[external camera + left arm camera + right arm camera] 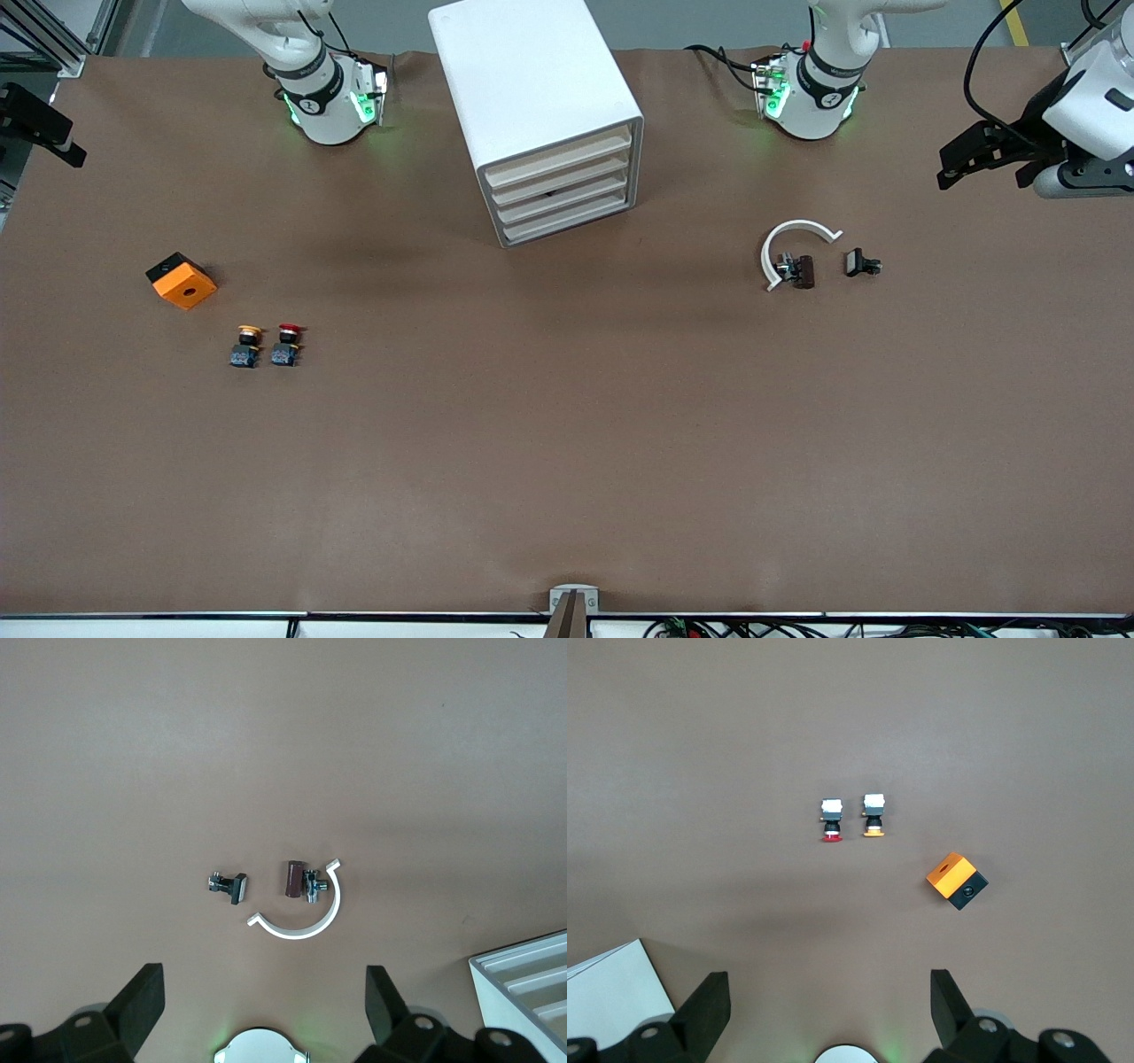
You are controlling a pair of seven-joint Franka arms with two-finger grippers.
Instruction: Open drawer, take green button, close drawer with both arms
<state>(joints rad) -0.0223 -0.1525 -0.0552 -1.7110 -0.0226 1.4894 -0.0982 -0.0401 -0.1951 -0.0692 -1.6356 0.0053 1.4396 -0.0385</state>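
The white cabinet (532, 80) stands between the two arm bases with all four cream drawers pushed in. The drawer (569, 221) is the lowest one and it is shut. The button is hidden from every view. My left gripper (952, 173) hangs open over the left arm's end of the table. In the left wrist view it (263, 992) holds nothing, and a corner of the cabinet (523, 992) shows. My right gripper (71, 151) hangs over the right arm's end of the table. Its wrist view shows it (828, 1001) open and empty beside a cabinet corner (607, 992).
A yellow-capped button (246, 346) and a red-capped button (286, 345) stand side by side toward the right arm's end, with an orange block (182, 280) close by. Toward the left arm's end lie a white curved clip (788, 239), a brown part (802, 271) and a small black part (859, 262).
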